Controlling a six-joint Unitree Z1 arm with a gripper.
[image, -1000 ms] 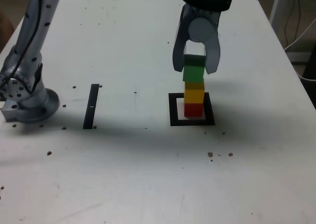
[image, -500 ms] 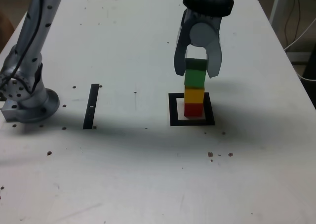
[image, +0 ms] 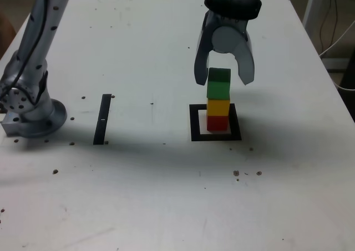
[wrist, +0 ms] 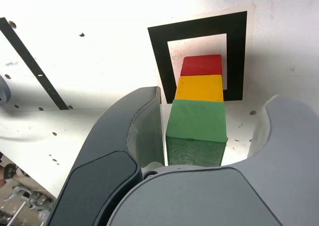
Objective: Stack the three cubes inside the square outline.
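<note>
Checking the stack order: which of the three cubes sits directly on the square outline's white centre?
The red cube. It is at the bottom, inside the square outline, with the yellow cube on it and the green cube on top.

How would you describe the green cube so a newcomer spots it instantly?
Find the black square outline on the white table. A three-cube tower stands inside it, and the green cube is the top one, above the yellow cube and red cube.

Silver-grey arm (image: 39, 35) (dotted with dark screws), black wrist collar, curved grey fingers (image: 201, 62).
</note>
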